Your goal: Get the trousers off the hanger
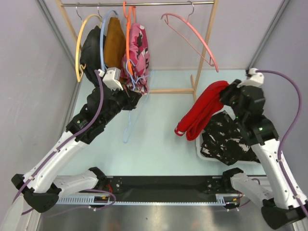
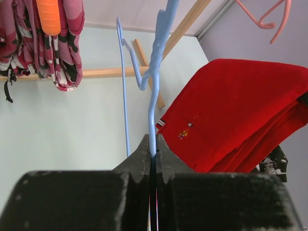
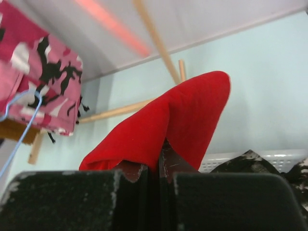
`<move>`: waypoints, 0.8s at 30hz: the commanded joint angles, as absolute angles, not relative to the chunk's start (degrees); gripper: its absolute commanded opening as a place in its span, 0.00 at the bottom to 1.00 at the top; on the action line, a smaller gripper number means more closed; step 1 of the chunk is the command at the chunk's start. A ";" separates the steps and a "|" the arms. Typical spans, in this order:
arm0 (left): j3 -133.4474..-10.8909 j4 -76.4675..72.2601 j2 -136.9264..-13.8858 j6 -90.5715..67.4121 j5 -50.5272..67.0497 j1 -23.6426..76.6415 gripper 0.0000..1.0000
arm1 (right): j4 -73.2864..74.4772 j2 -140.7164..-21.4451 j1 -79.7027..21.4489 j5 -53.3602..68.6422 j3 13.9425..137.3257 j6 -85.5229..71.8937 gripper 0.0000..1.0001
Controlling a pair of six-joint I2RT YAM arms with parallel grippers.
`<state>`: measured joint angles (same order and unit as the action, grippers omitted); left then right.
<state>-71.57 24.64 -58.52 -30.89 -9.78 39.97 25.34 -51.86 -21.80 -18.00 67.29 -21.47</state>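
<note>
The red trousers (image 1: 199, 113) hang folded from my right gripper (image 1: 226, 94), which is shut on their top fold (image 3: 178, 120) above the left side of the basket. Their white-striped waistband shows in the left wrist view (image 2: 161, 123). The black trousers with white splotches (image 1: 224, 139) lie in the white basket (image 1: 199, 151). My left gripper (image 1: 132, 94) is shut on a thin light-blue hanger (image 2: 156, 86) well below the rail; the hanger's wire dangles below it (image 1: 129, 126). No cloth is on that hanger.
A wooden rack (image 1: 204, 43) with a metal rail stands at the back. On it hang a yellow hanger (image 1: 79, 43), a mustard-brown garment (image 1: 115, 43), a pink camouflage garment (image 1: 137, 53) on an orange hanger, and an empty pink hanger (image 1: 192, 36).
</note>
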 commanded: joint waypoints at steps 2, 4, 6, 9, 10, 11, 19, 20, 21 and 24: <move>-73.91 23.38 -57.13 -29.01 -8.62 39.81 0.00 | 18.72 -47.38 -5.48 8.30 69.78 -33.30 0.00; -74.18 23.47 -57.22 -29.00 -8.26 39.81 0.00 | 18.20 -46.85 3.04 16.47 69.96 -36.89 0.00; -74.18 23.29 -57.22 -29.00 -8.00 39.81 0.00 | 16.10 -46.93 10.85 22.12 70.05 -40.06 0.00; -74.18 23.20 -57.39 -29.00 -7.56 39.81 0.00 | 13.89 -47.90 19.38 31.27 70.92 -45.43 0.00; -74.27 23.29 -57.48 -29.00 -7.38 39.81 0.00 | 13.71 -47.90 21.16 34.42 71.01 -46.40 0.00; -74.35 23.38 -57.48 -28.92 -7.21 39.81 0.00 | 13.62 -47.73 23.10 35.84 71.10 -47.89 0.00; -75.15 23.38 -57.30 -27.86 -6.77 39.81 0.00 | 19.59 -44.21 34.53 42.80 67.50 -46.33 0.00; -75.06 23.47 -57.39 -27.69 -6.68 39.81 0.00 | 22.56 -44.03 36.46 42.89 67.85 -45.27 0.00; -75.15 23.38 -57.39 -27.51 -6.51 39.81 0.00 | 24.15 -44.03 37.43 43.06 68.11 -42.83 0.00; -75.23 23.47 -57.57 -27.42 -6.15 39.81 0.00 | 30.74 -44.03 40.08 41.85 70.13 -38.86 0.00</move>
